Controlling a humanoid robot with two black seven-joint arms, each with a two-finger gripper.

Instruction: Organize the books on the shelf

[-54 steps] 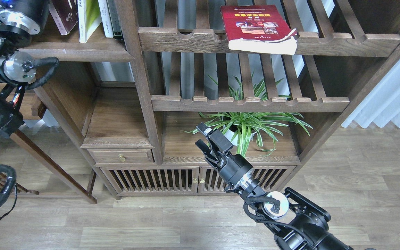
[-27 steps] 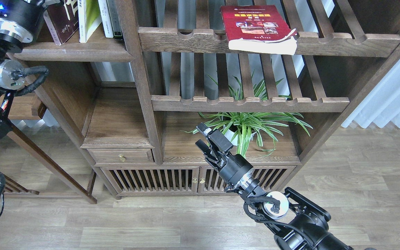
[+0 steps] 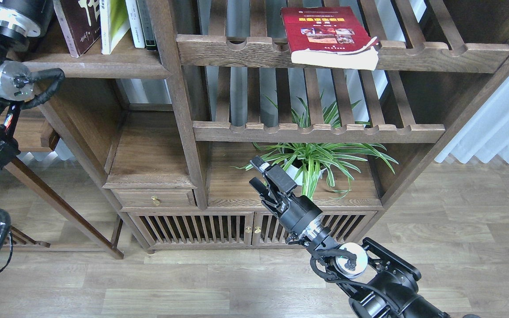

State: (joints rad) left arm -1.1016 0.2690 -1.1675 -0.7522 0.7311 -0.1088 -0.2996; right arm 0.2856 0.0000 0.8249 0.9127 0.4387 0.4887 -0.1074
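Head view shows the red book [image 3: 325, 33] lying flat on the upper slatted rack [image 3: 413, 55] right of centre, its pages hanging over the notched rail, while the maroon book [image 3: 75, 24] and yellow-green book [image 3: 112, 22] stand on the solid shelf [image 3: 100, 70] at far left beside slim volumes [image 3: 142, 22]. Right gripper [image 3: 264, 176] hangs near the potted plant [image 3: 316, 159], fingers wide open and holding nothing; the left arm's end runs out of view.

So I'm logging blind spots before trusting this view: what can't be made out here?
- Left gripper: out of the head view; the left arm runs past the top-left edge.
- Maroon book and yellow-green book: tops cut by the upper edge.
- Red book: title too small to read.
- Plant pot: mostly hidden by leaves and the right gripper.
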